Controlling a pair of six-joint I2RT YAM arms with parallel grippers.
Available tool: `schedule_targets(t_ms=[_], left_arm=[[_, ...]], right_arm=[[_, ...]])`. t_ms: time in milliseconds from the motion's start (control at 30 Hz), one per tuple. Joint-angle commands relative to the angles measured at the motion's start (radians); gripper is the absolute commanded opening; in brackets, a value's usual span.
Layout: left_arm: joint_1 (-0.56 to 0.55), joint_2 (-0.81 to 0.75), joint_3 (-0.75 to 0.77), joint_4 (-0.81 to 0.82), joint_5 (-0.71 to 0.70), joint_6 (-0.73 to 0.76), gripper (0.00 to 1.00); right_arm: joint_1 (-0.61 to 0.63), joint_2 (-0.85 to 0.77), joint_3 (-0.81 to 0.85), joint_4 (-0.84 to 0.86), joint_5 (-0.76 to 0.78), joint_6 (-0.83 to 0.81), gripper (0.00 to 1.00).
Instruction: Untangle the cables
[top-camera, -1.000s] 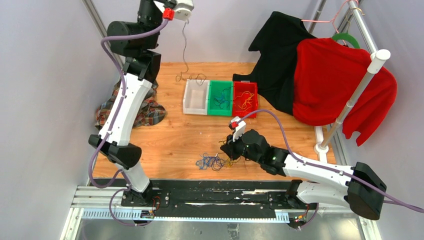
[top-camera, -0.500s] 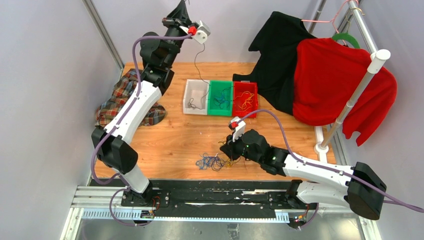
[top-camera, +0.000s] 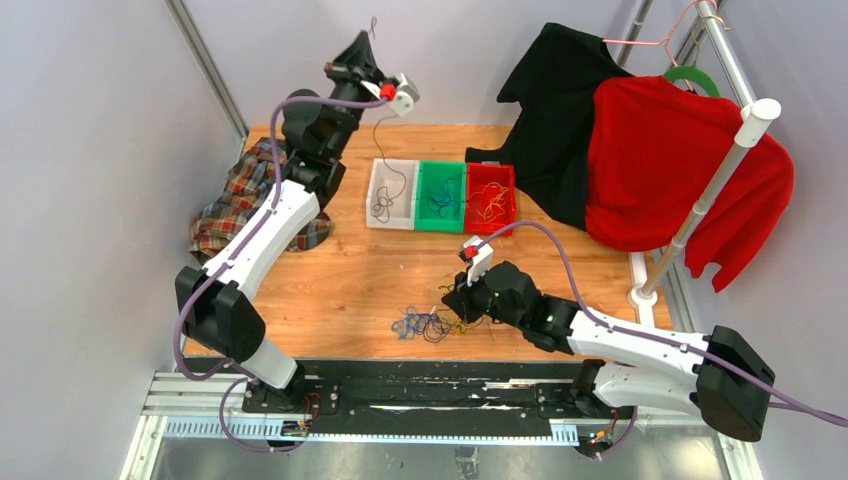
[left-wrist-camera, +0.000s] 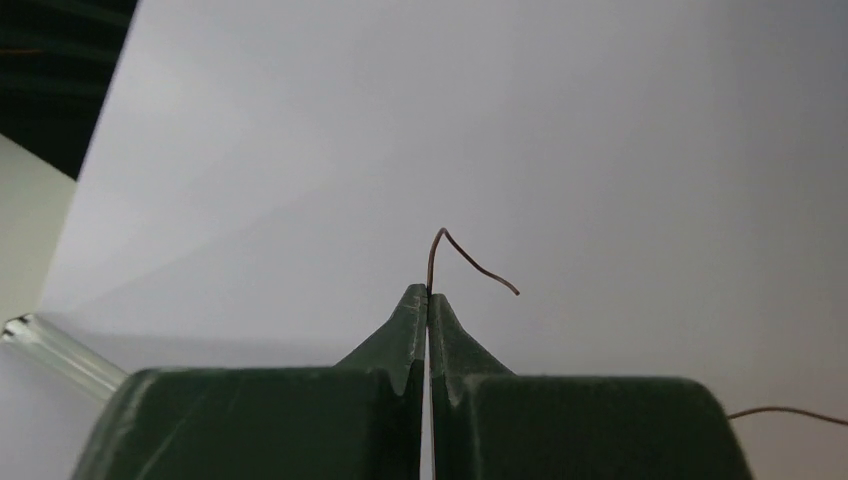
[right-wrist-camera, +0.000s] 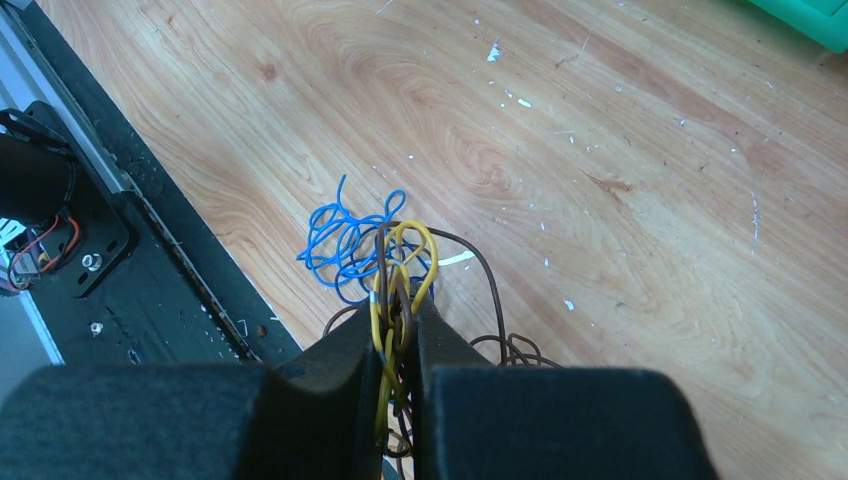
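Note:
The cables (top-camera: 430, 322) form a small blue, yellow and brown tangle on the wooden table near its front edge. My right gripper (top-camera: 456, 300) is low at the tangle's right side, shut on yellow and brown strands (right-wrist-camera: 400, 300); blue loops (right-wrist-camera: 345, 245) lie just beyond its tips. My left gripper (top-camera: 366, 42) is raised high at the back, pointing up, shut on one thin brown wire (left-wrist-camera: 470, 262). That wire hangs down, and its lower end coils inside the white bin (top-camera: 384, 207).
Three bins stand in a row at mid-table: white (top-camera: 376, 218), green (top-camera: 424, 224) and red (top-camera: 511, 200), the last two holding wires. A plaid cloth (top-camera: 235, 205) lies at the left, black (top-camera: 560, 110) and red (top-camera: 680, 165) garments hang at the right.
My left arm swung right and forward with the brown wire; its lower end moved from the table beside the white bin into that bin. The right arm stayed still.

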Motion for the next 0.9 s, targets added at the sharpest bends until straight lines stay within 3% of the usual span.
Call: schedule_targets(t_ms=[0,167,333,500,733,867], left_arm=[[0.008,-0.067,-0.134,0.019,0.026,0.059,0.0],[0.008,-0.122,-0.282,-0.012,0.049,0.072,0.0],[0.009,-0.164,-0.352,-0.194,0.016,0.026,0.0],[0.009,-0.214,-0.473,-0.325,0.014,0.085,0.0],[0.008,-0.23,-0.462,-0.659,0.059,0.021,0.0],[0.0,-0.168,-0.372,-0.847,0.111,-0.084,0.0]], right_arm=[[-0.008,-0.033,-0.019,-0.001,0.01,0.015,0.02],[-0.008,-0.039,-0.021,-0.008,0.012,0.02,0.02],[-0.008,-0.038,-0.017,-0.019,0.017,0.021,0.02],[-0.008,-0.037,-0.01,-0.031,0.025,0.018,0.02],[-0.008,-0.035,-0.005,-0.034,0.035,0.016,0.02],[-0.008,-0.028,0.001,-0.035,0.038,0.016,0.02]])
